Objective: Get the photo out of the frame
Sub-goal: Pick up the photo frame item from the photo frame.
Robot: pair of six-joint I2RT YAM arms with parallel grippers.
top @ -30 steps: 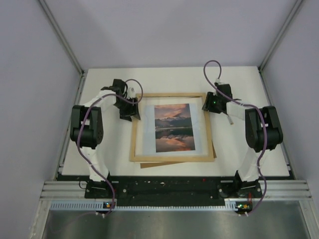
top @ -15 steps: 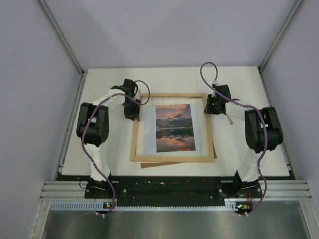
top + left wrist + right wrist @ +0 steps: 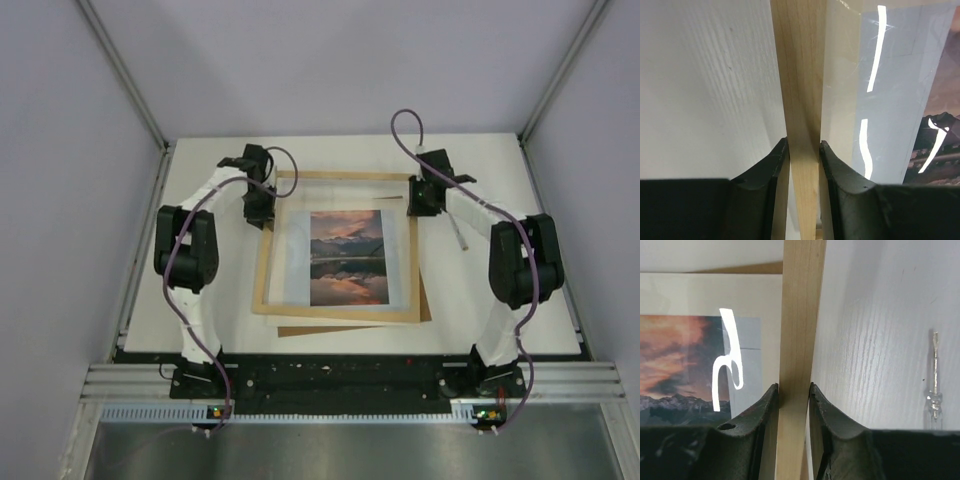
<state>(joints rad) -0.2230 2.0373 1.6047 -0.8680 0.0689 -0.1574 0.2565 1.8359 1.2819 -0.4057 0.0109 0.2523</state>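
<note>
The left gripper (image 3: 803, 145) is clenched on the frame (image 3: 335, 316) at its left wooden rail, and the right gripper (image 3: 793, 387) pinches the right rail, both near the far corners. The photo (image 3: 347, 257) shows inside the frame's opening, under glare-streaked glazing. A brown board (image 3: 300, 331) pokes out beneath the near edge. Bare white table (image 3: 340, 150) lies beyond the far rail and to its left. On the right, a clear-handled screwdriver (image 3: 933, 402) lies near the rail.

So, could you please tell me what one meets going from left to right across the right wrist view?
The photo → a wooden side of the frame → bare white table → a screwdriver lying on it.
</note>
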